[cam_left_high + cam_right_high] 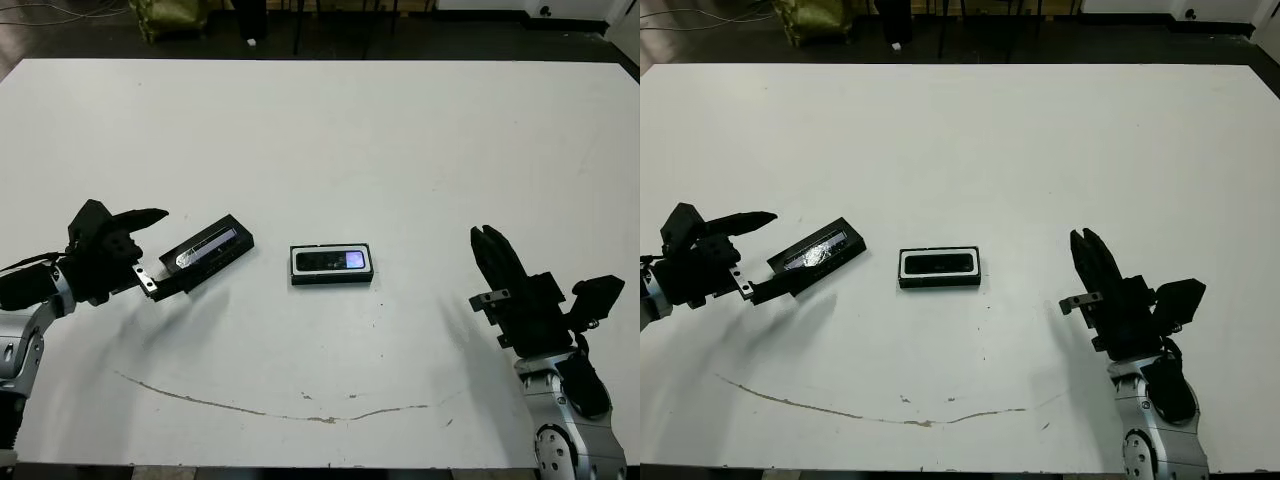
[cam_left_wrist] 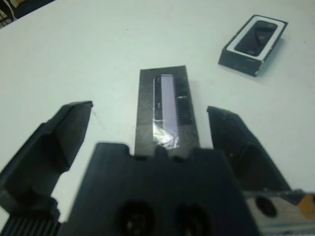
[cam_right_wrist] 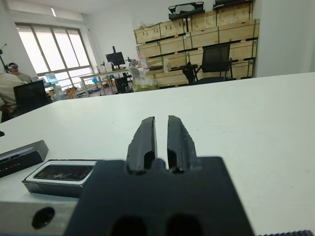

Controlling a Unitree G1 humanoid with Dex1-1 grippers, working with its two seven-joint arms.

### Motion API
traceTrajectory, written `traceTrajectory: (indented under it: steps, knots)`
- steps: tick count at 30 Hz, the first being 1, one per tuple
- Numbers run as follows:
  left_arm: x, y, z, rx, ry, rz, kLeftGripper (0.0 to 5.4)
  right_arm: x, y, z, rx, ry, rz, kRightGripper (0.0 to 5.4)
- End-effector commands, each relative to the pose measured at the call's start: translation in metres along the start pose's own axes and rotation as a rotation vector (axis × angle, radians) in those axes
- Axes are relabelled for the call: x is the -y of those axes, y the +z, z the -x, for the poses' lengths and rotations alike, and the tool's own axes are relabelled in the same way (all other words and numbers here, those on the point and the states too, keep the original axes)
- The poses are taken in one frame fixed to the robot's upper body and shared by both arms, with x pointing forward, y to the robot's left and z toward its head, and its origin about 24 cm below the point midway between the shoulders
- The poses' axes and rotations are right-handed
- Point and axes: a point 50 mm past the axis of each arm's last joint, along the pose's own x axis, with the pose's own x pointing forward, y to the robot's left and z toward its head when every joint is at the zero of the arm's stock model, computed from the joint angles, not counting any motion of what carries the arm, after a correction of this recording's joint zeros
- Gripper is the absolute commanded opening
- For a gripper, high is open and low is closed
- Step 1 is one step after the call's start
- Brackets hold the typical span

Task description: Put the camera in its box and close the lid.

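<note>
Down near my own body, a thin brown scratch (image 1: 270,408) curves across the front of the white table (image 1: 400,140).

My right gripper (image 1: 489,243) is low on my right side. Its two black fingers (image 3: 145,140) are pressed together with only a thin slit between them, and they hold nothing. It points out over bare table, well apart from the box.

My left gripper (image 1: 150,250) is on my left side. Its fingers (image 2: 64,132) are spread wide apart. The lid (image 1: 207,251) lies in the gap between them, with its near end close up against the gripper's body. The fingers stand off to each side of the lid and do not squeeze it. I cannot tell if the near end rests on the gripper or on the table. The lid is flat and black, with a shiny silver stripe along its top. It sits slanted, and its far end points away from me and to the right.

The box (image 1: 332,264) rests near the middle of the table, between my two grippers. It has black walls and a white edge inside. The camera (image 1: 333,261) lies flat inside the box, a small black thing with a bright bluish patch near its right end. The box is open, and the lid is just beside it, not touching.
</note>
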Motion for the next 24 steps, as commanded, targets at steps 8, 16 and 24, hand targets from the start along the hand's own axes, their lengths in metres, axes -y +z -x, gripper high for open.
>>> traceTrajectory:
  steps: [8,16,24]
  knots:
    - [0.0036,-0.0078,0.0003,-0.048,0.004,0.042,5.39,-0.0036,0.002,0.0036,-0.03,-0.004,-0.008,0.0]
    - [0.0061,-0.0093,-0.0012,-0.071,0.008,0.086,5.39,-0.0027,0.001,0.0045,-0.038,-0.007,0.007,0.0]
    - [0.0056,-0.0128,-0.0022,-0.075,-0.004,0.089,5.39,-0.0065,0.0028,0.0051,-0.037,-0.005,-0.025,0.0]
